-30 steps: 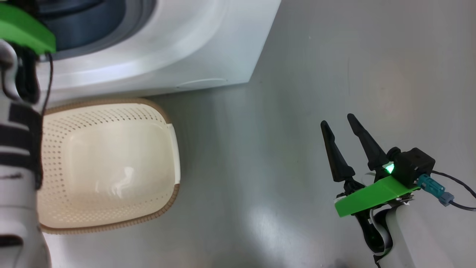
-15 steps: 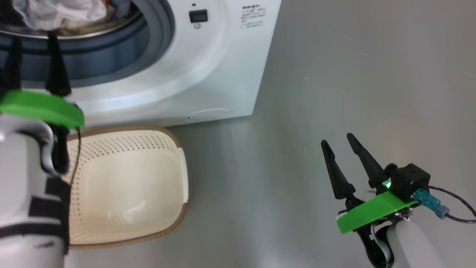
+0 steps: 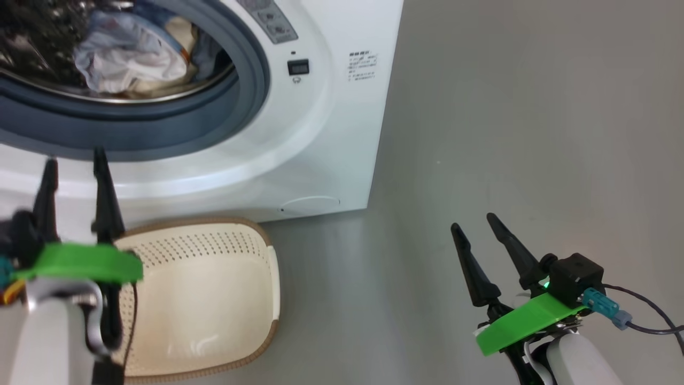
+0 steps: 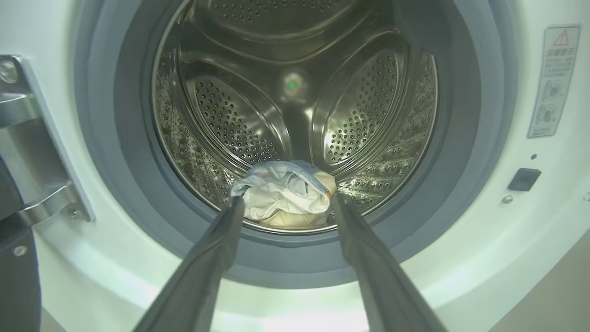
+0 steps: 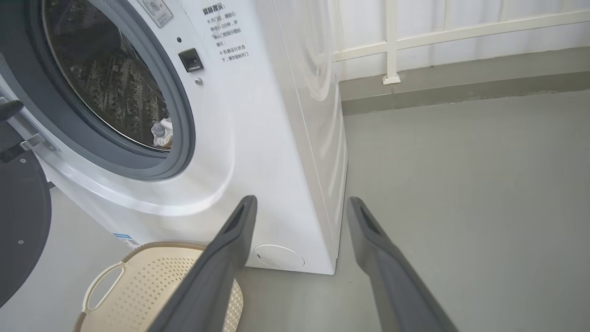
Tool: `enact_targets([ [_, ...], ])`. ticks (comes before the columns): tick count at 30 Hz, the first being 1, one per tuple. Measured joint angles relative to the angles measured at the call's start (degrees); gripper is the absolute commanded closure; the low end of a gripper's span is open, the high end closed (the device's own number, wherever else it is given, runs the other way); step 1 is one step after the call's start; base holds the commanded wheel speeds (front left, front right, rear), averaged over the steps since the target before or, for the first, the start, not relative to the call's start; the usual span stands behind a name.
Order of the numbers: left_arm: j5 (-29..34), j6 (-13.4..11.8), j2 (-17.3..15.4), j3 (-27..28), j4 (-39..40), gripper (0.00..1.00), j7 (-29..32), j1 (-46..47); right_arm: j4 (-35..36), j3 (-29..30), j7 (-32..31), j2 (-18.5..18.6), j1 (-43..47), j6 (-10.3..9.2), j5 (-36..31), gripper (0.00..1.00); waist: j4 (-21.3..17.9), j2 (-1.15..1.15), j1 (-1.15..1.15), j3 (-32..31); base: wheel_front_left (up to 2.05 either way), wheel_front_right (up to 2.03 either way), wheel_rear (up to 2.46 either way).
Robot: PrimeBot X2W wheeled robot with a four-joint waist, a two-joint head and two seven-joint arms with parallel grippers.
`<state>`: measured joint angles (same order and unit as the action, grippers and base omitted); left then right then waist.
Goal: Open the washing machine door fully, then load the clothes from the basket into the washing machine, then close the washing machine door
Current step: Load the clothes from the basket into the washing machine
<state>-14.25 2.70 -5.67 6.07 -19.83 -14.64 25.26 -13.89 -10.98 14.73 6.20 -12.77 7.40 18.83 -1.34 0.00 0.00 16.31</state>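
Your left hand (image 3: pixel 75 158) has backed off the drum (image 4: pixel 295 92), fingers spread, empty; right hand (image 3: pixel 472 222) open too. Loaded clothes (image 3: pixel 128 59) lie inside. Open washing machine door (image 5: pixel 20 221) hangs leftward, nearest your left hand.

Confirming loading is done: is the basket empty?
Empty, as far as seen: the basket floor is bare; the clothes lie inside the washing machine.

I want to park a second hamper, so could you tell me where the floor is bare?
The grey floor right of the washing machine, around the right gripper, is bare. The basket is empty too. Crowded: before the machine, with basket, left gripper and open door.
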Motion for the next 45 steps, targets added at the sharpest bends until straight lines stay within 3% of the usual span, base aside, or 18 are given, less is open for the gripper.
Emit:
enact_targets([
  [16, 2.02, -1.02, 2.47, 1.48, 11.22, 0.0, 0.0, -16.42, 0.37, -1.05, 0.0, -0.53, 2.33, 0.0, 0.62, 0.0, -0.42, 0.0, 0.0, -5.78, 0.0, 0.0, 0.0],
  [45, 3.89, -6.56, 3.32, 0.93, 21.69, 0.0, 0.0, -36.08, 2.68, 0.56, 0.0, -0.26, 6.79, 0.0, -1.45, 0.0, -1.44, 0.0, 0.0, -11.94, 0.0, 0.0, 0.0],
])
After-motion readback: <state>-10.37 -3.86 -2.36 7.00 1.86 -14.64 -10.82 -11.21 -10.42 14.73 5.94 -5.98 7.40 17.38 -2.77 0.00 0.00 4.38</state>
